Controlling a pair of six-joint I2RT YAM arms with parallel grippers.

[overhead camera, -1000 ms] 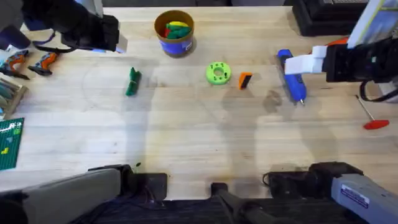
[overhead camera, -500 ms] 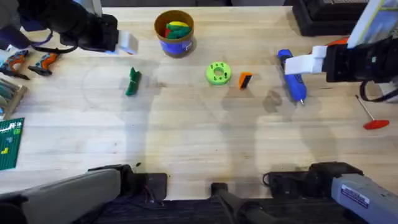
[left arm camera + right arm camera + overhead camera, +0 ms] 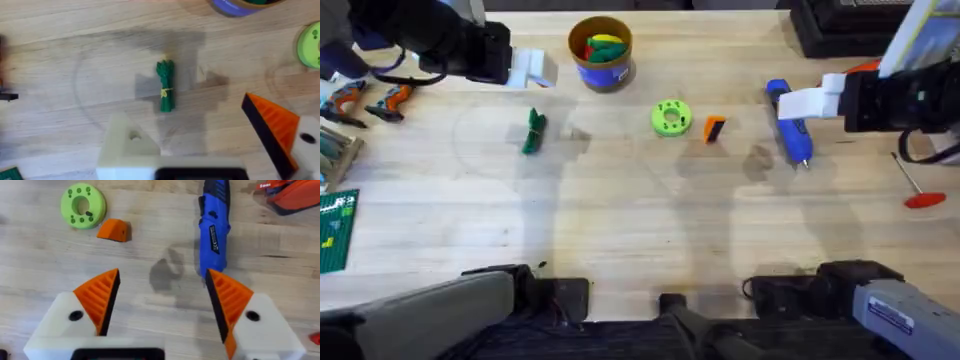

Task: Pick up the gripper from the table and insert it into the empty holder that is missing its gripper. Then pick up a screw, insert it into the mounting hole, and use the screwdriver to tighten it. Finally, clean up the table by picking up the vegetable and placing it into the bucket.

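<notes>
Gripper lying on table beside green disc, near screwdriver. Right gripper spread wide above. Left gripper probably open, one holder bare.

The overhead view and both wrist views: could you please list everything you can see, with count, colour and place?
Small wedge-shaped plastic gripper piece: one, orange with a black face, mid-table, right of the disc.
Round plastic disc: one, lime green, table centre.
Pen-shaped electric screwdriver: one, blue, under the right arm.
Toy vegetable: one, dark green, left of centre.
Round bucket: one, blue with a tan rim, far centre, holding yellow, red and green toys.
Thin rod with a red handle: one, right edge.
Wooden table: one, light.
Left gripper: white holder lacking its tip, twin finger orange-tipped.
Right gripper: white, both tips orange, open.
</notes>
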